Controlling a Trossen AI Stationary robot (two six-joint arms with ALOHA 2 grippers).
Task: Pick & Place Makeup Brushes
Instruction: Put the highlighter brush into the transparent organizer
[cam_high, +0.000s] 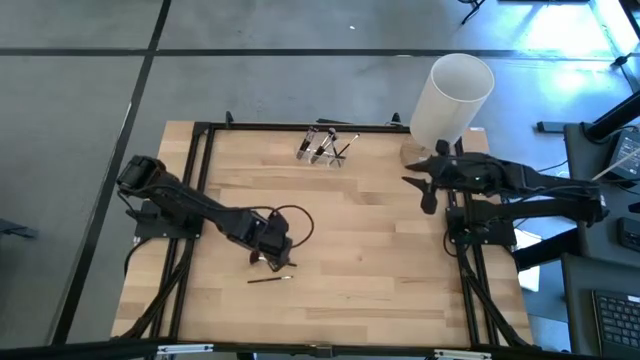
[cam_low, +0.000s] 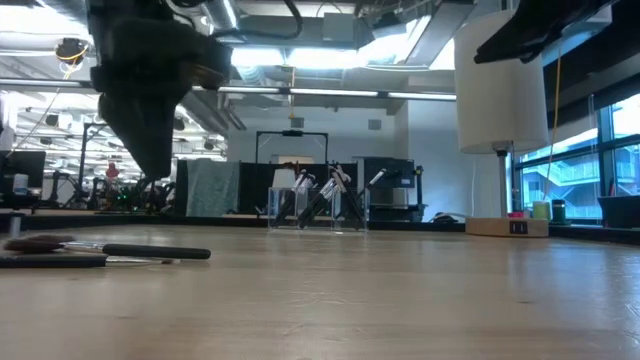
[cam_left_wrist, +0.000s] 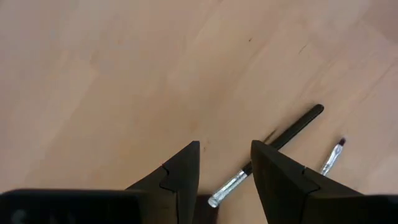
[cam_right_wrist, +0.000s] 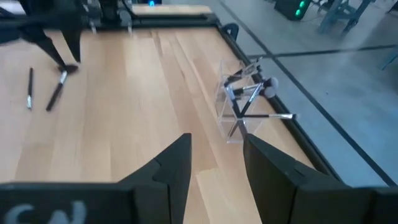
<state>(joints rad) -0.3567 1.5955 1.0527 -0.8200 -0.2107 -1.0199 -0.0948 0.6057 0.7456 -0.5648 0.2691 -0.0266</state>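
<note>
Two makeup brushes lie flat on the wooden table (cam_high: 380, 250). One is a dark-handled brush with a silvery ferrule (cam_left_wrist: 283, 137); beside it lies a thinner one (cam_left_wrist: 333, 157). My left gripper (cam_left_wrist: 225, 146) hangs open just above them, pointing down, with the larger brush's ferrule end below the gap between its fingers and nothing touched. The low view shows the left gripper (cam_low: 150, 150) clear of the brushes (cam_low: 120, 250). At the far edge a clear holder (cam_high: 325, 148) has several brushes standing slanted in it. My right gripper (cam_right_wrist: 216, 138) waits open, high over the right side.
A tall white cylinder (cam_high: 455, 95) stands on a small wooden base at the far right corner. A black frame (cam_high: 200, 180) runs along the table's far, left and right edges. A loop of black cable (cam_high: 295, 225) hangs from the left arm.
</note>
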